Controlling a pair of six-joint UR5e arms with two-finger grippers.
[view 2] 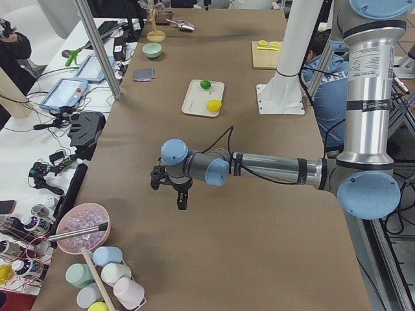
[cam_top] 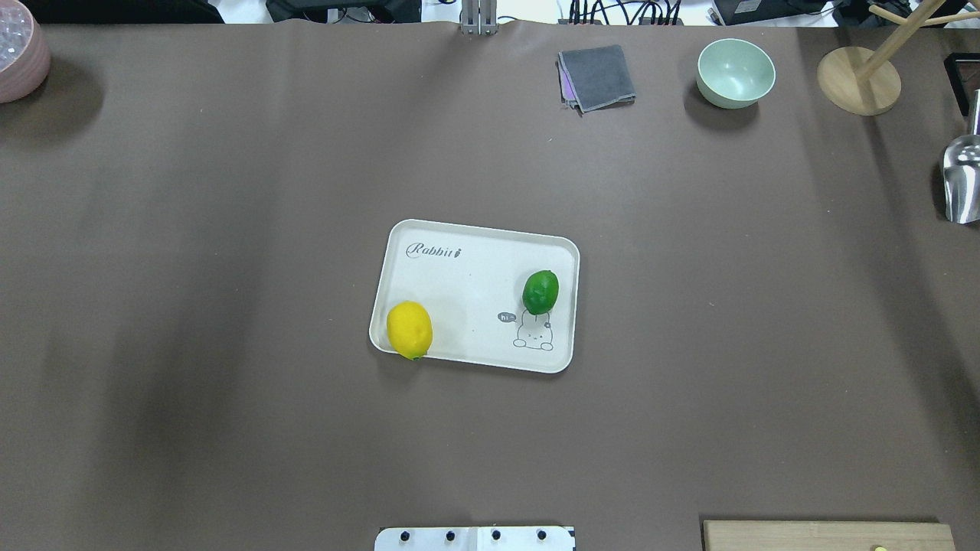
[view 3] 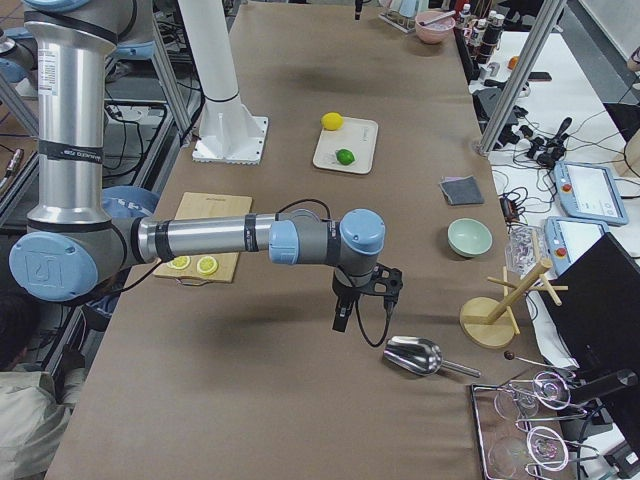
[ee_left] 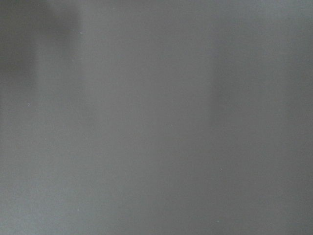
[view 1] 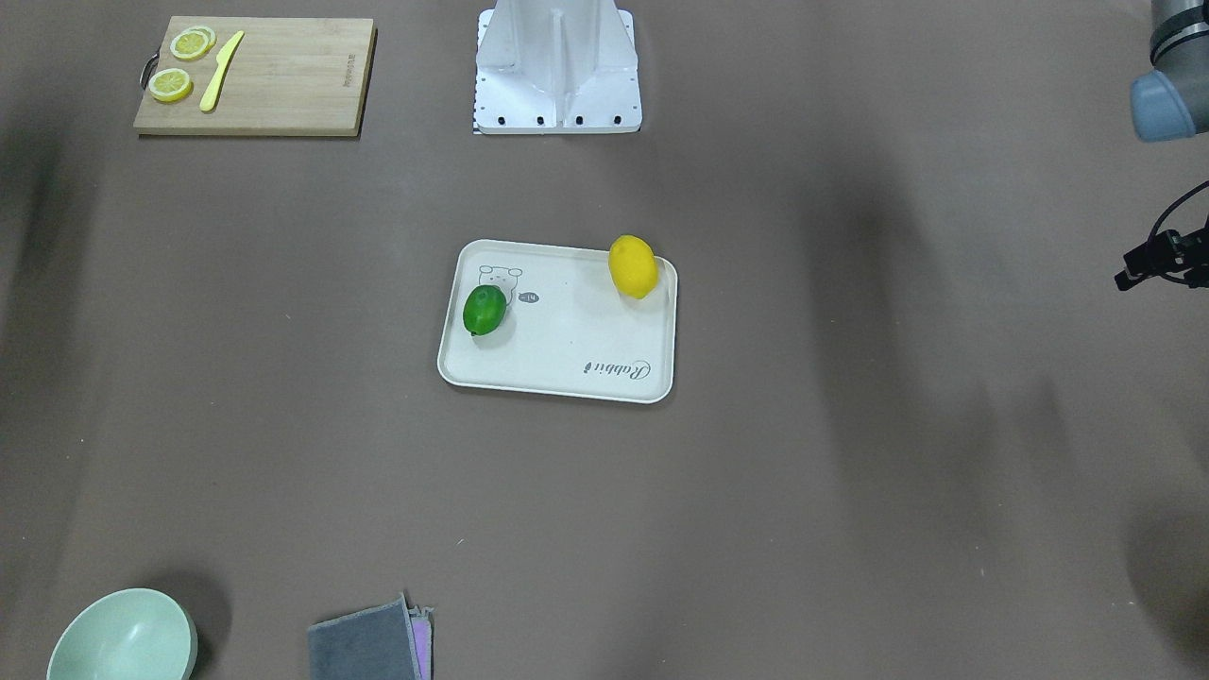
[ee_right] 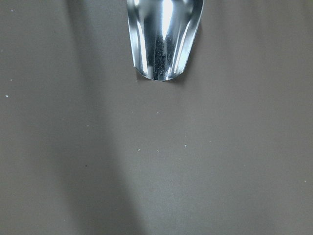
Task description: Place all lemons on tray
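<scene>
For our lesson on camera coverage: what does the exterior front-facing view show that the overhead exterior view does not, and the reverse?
Only front-facing: the lemon slices lying on the cutting board. Only overhead: the wooden stand, metal scoop and pink bowl. Both: the tray holding the yellow lemon and green lemon, plus the mint bowl and grey cloth.

overhead and front views share the tray [cam_top: 475, 283] from opposite sides, wrist views hug the tabletop [ee_left: 156, 117].
</scene>
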